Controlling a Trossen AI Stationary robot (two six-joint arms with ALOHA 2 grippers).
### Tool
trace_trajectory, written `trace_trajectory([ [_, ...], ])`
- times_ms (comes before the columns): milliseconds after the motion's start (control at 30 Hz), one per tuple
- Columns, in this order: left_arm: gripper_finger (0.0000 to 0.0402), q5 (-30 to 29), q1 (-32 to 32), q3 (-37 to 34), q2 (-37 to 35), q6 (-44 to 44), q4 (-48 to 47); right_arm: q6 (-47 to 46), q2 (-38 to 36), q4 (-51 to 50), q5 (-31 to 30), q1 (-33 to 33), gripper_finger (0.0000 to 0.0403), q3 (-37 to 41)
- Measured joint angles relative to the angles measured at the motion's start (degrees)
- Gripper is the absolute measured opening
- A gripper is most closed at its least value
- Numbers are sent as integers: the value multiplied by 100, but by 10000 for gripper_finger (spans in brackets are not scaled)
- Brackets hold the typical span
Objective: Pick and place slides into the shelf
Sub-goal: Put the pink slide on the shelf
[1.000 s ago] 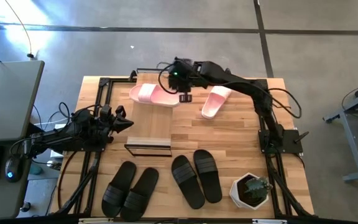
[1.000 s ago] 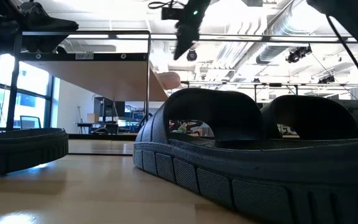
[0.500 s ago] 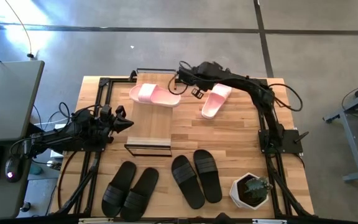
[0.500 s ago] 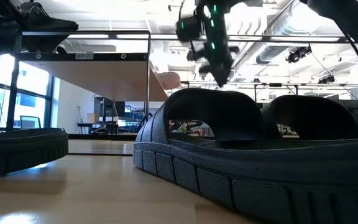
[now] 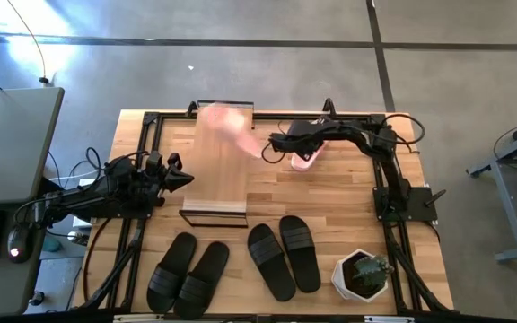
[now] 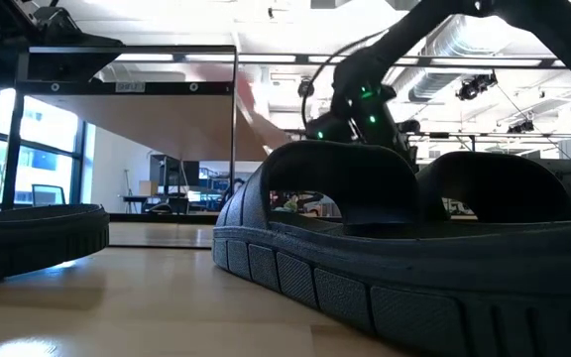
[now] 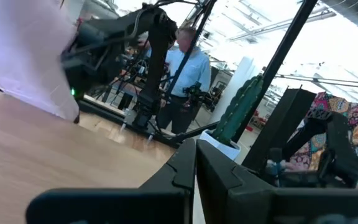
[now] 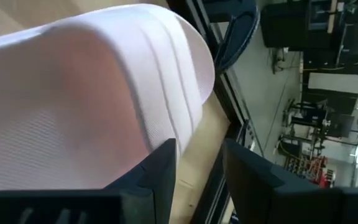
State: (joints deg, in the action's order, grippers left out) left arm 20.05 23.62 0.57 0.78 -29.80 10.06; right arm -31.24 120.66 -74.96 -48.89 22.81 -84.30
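Wooden table [image 5: 330, 193], grey concrete floor [image 5: 240, 72]; right fingers [image 8: 160, 168] part open beside pink slide [image 5: 232, 126].

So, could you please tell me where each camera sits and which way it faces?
High: overhead, straight down on the shelf, black slides and both arms.
Low: tabletop height, level across a black slide towards the right arm.
Left wrist: past its own fingers towards the plant, a person.
Right wrist: against the pink slide.
High and right wrist share that slide.

Pale pink slide [image 5: 231, 127], black pairs [image 5: 238, 258]
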Motion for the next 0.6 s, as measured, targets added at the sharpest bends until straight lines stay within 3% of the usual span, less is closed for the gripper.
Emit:
trace_trajectory([
  [300,3,-11,0,-1,0,0,42,138,4,155,-599,-201,124,22],
  [600,3,-37,0,0,0,-2,52,626,4,278,-559,-421,124,-407],
])
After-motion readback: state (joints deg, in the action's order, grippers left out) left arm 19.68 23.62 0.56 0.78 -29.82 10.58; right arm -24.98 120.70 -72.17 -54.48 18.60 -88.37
